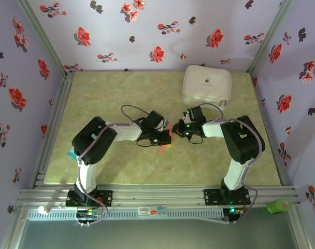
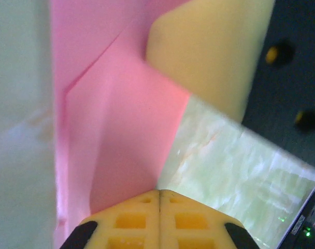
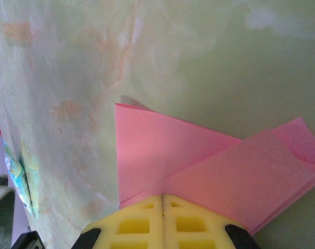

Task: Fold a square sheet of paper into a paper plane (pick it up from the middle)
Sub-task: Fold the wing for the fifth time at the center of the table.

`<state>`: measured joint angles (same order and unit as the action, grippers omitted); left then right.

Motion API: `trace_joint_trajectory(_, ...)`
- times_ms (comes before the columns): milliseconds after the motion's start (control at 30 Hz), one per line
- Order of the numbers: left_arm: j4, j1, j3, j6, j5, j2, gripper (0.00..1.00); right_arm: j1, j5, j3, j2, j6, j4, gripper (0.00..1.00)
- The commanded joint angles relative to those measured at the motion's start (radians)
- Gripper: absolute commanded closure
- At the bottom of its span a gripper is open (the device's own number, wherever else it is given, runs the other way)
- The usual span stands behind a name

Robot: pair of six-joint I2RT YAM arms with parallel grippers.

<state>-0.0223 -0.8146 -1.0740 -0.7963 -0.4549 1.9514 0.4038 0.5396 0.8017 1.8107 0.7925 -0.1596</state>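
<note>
**Position.** Both arms meet at the middle of the bench (image 1: 105, 96). The sheet of paper (image 1: 163, 148) sits between them, well apart from the white case (image 1: 206, 85) at the back, right of centre. It shows overlapping folded layers, not yet a slim dart.

**Left tool** (image 2: 159, 193). Its jaws are closed with no gap. The pink paper (image 2: 121, 135) runs straight into the tips, where a crease and an edge converge. I judge it pressing and sliding over the sheet. A yellow finger (image 2: 209, 57), by its place the other arm's, sits close over the far part of the paper.

**Right tool** (image 3: 163, 197). Its jaws are likewise closed tight. Two folded flaps of the sheet (image 3: 209, 166) meet at the tips, so I judge it is also pressing on the sheet, at a fold line.

**Step in hand.** In my judgement you are setting a crease, with the fold about halfway to a plane.

**Recommendations.**
- Treat one tool as the anchor and move only the other, since opposed pulls will tear paper this thin.
- Check that the flap edges lie square to the centre line before you press, because a skew here carries into every later fold.
- Keep the sheet low against the bench so the layers do not spring open.
- Draw along the crease slowly and with steady pressure.
- Mind the clearance between the two tools, which are very near each other.
</note>
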Motion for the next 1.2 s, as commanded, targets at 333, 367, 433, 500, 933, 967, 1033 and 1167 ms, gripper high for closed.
trace_joint_trajectory(333,-0.134,-0.024,0.288,0.048,0.023,-0.192,1.0,-0.01,-0.09,-0.017,0.044,-0.026,0.098,0.99)
trace_joint_trajectory(367,-0.133,-0.026,0.309,0.041,0.03,-0.205,1.0,-0.009,-0.089,-0.018,0.042,-0.025,0.097,0.99)
trace_joint_trajectory(433,-0.132,-0.028,0.342,0.03,0.042,-0.231,1.0,-0.01,-0.09,-0.018,0.04,-0.024,0.097,0.99)
trace_joint_trajectory(500,-0.137,-0.03,0.365,0.025,0.045,-0.265,1.0,-0.01,-0.088,-0.015,0.041,-0.024,0.099,0.99)
trace_joint_trajectory(933,-0.09,0.002,0.217,0.046,0.079,-0.348,1.0,-0.008,-0.08,-0.019,0.032,-0.009,0.085,0.98)
trace_joint_trajectory(967,-0.088,0.006,0.179,0.05,0.071,-0.317,1.0,-0.008,-0.078,-0.021,0.03,-0.007,0.083,0.98)
trace_joint_trajectory(1033,-0.09,0.011,0.113,0.077,0.051,-0.25,1.0,-0.008,-0.078,-0.021,0.028,-0.007,0.083,0.98)
trace_joint_trajectory(1167,-0.118,0.02,-0.016,0.111,0.039,-0.124,0.98,-0.008,-0.076,-0.027,0.023,-0.002,0.073,0.98)
